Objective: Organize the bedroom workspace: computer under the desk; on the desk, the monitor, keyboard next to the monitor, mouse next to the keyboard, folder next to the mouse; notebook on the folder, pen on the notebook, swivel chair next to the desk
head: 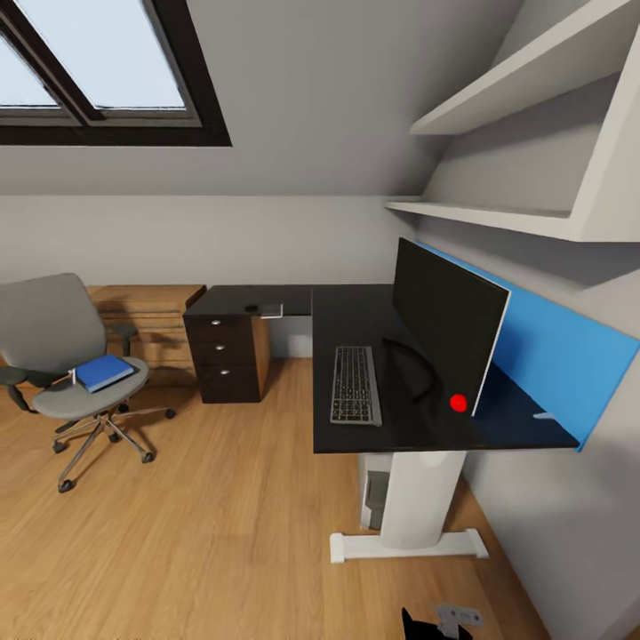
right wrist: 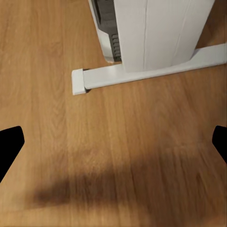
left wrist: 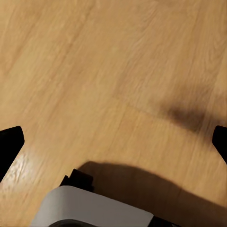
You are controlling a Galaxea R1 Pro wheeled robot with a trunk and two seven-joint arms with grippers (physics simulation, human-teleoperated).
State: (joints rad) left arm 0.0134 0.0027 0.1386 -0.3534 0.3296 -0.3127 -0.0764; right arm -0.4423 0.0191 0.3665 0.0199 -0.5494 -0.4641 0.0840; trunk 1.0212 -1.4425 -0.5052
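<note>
Nearest the robot, both wrist cameras looked down on bare light-wood plank floor [left wrist: 94,71]. The left gripper [left wrist: 113,137] and the right gripper [right wrist: 113,142] each showed black fingertips spread wide at the frame edges, released and holding nothing. Just ahead of the right gripper stood the white desk leg [right wrist: 156,33] on its foot bar, with the light-grey boxy computer [right wrist: 106,23] tucked behind it, under the large black-topped desk [head: 356,311].

On that desk the flat black keyboard [head: 356,385] lay near the front edge, just beside the wide black monitor [head: 444,329] with its red dot. Farther off, near the desk's far corner, a small grey notebook [head: 271,310] rested; any pen was too small to tell.

Well apart, the bright-blue folder [head: 104,372] lay on the seat of the grey padded swivel chair [head: 62,356].

Fetching the folder looked the step in hand: the base should probably roll up square to the seat, so a gripper could pinch the folder's overhanging edge without nudging the casters.
</note>
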